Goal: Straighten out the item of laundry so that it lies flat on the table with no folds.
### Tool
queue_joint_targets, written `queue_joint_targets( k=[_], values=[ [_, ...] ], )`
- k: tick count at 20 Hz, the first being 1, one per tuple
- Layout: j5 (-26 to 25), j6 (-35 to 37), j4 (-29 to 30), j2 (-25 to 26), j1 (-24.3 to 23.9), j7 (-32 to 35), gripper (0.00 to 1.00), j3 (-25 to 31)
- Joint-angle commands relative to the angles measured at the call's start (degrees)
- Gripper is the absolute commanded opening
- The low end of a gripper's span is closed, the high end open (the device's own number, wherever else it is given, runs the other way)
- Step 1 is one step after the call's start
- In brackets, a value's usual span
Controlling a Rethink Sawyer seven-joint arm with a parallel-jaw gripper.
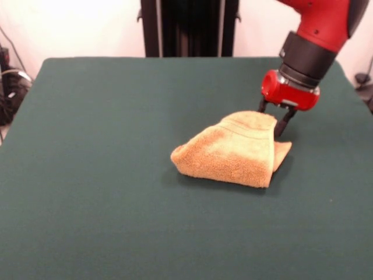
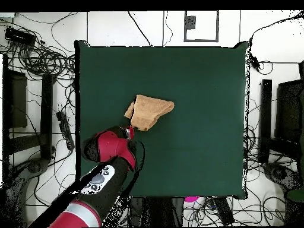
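Observation:
The orange-tan towel (image 1: 236, 153) lies folded and bunched on the dark green table (image 1: 105, 204), right of the middle. Its far right edge is drawn up off the cloth, with a woven band showing near that edge. My gripper (image 1: 274, 118) stands at that raised edge, its dark fingers (image 1: 285, 123) on either side of the fabric, wide open. In the overhead view the towel (image 2: 151, 110) is a folded wedge left of the table's middle (image 2: 208, 148), and the gripper (image 2: 130, 132) is at its lower left corner. No white label shows.
The red and black arm (image 2: 110, 155) reaches in over the table's lower left edge in the overhead view. Cables and stands surround the table off its edges. The black pedestal (image 1: 189, 28) stands behind the far edge.

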Motion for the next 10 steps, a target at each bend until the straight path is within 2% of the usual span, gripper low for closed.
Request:
queue_joint_targets(
  k=[1, 10],
  values=[
    [4.13, -0.93, -3.73, 2.37, 1.81, 15.35, 1.00, 1.83],
    [3.97, 5.99, -3.49, -0.61, 4.40, 15.27, 1.00, -0.29]
  ],
)
